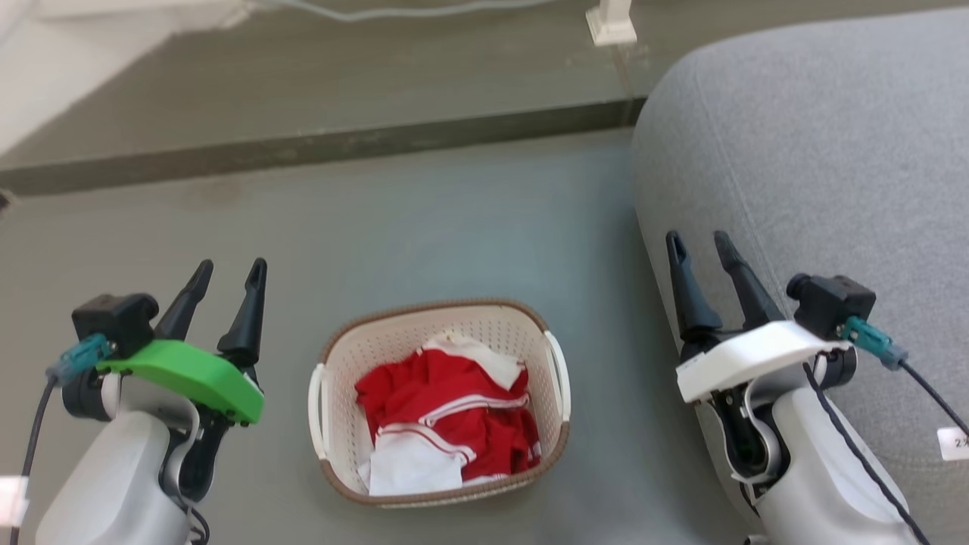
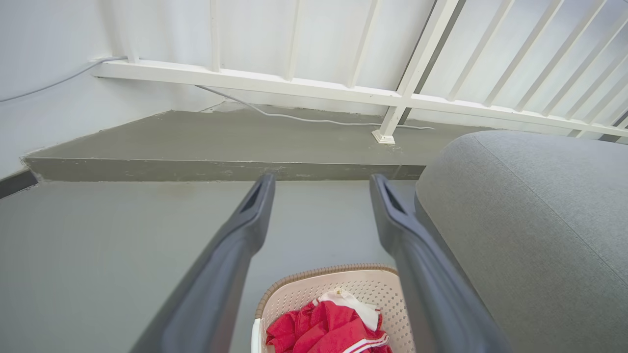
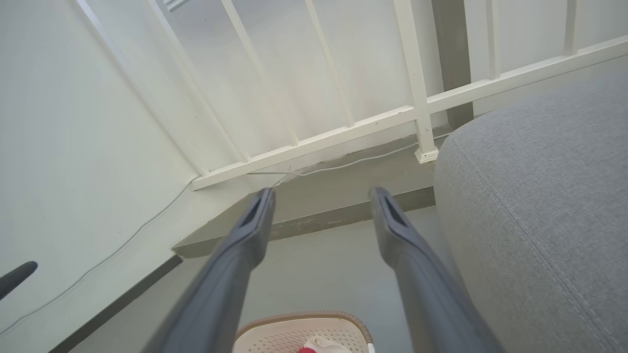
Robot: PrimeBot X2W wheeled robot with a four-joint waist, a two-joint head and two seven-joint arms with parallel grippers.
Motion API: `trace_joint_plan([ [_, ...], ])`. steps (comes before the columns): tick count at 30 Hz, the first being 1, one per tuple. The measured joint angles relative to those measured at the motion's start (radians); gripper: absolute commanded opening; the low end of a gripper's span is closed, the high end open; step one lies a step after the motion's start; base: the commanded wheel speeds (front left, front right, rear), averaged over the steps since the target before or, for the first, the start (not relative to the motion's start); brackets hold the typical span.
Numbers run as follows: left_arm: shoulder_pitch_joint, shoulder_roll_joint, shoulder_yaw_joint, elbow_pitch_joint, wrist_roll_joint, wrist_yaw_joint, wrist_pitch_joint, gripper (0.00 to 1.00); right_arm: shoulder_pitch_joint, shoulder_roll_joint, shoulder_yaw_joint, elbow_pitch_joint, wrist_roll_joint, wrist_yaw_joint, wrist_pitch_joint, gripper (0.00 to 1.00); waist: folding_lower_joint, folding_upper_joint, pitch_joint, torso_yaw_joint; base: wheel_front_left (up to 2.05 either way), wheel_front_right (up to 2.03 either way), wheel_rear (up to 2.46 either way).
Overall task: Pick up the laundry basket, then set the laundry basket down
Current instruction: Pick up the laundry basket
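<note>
"Head view first: where's the laundry basket (image 1: 484, 333)?"

"On the grey floor (image 1: 454, 212), near the robot, between the two arms. Sofa (image 1: 817, 151) is close on its right. It touches neither gripper."

"Tool state?"

"Left gripper (image 1: 232, 265) is spread and empty, hanging left of the basket. Right gripper (image 1: 696, 237) is the same, parted with nothing in it, in front of the sofa's side. Wrist views agree: a gap between each pair of fingers."

"Materials, fast."

"Cream perforated plastic, rounded-rectangular, brown woven-look rim. White loop handles: left handle (image 1: 316, 409), right handle (image 1: 560, 375). Inside is a crumpled red-and-white garment (image 1: 447, 412), soft cloth. The sofa is grey woven fabric with a seam. The floor is smooth and matte, with a low step (image 1: 303, 147) at the far side."

"Handling guess?"

"Probably light: thin plastic plus what looks like one garment. The walls likely flex if squeezed and the plastic is likely slick. The cloth could shift but sits below the rim."

"Where to grab?"

"I'd say the side handles, one per gripper, lifted level. The right side looks clear of the sofa."
</note>
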Motion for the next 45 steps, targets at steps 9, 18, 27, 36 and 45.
trace_joint_plan([
  [9,0.114,-0.026,0.1,-0.122,0.067,0.008,0.0,1.0,0.047,0.002,-0.041,-0.037,-0.041,0.008,0.0,1.0,0.0,0.0,-0.099,0.016,0.0,0.0,0.0],
  [18,0.198,-0.063,0.165,-0.202,0.121,0.02,-0.002,1.0,0.057,0.002,-0.06,-0.079,-0.062,0.014,0.0,1.0,0.0,0.0,-0.108,0.018,0.0,0.0,0.0],
  [27,0.243,-0.084,0.202,-0.244,0.169,0.02,-0.003,1.0,0.072,0.005,-0.066,-0.09,-0.063,0.02,0.0,1.0,0.0,0.0,-0.101,0.016,0.0,0.0,0.0],
  [36,0.277,-0.102,0.23,-0.271,0.192,0.018,-0.003,1.0,0.087,0.005,-0.066,-0.094,-0.063,0.027,0.0,1.0,0.0,0.0,-0.094,0.015,0.0,0.0,0.0],
  [45,0.296,-0.121,0.25,-0.28,0.227,0.015,-0.003,1.0,0.09,0.006,-0.066,-0.095,-0.063,0.028,0.0,1.0,0.0,0.0,-0.089,0.012,0.0,0.0,0.0],
])
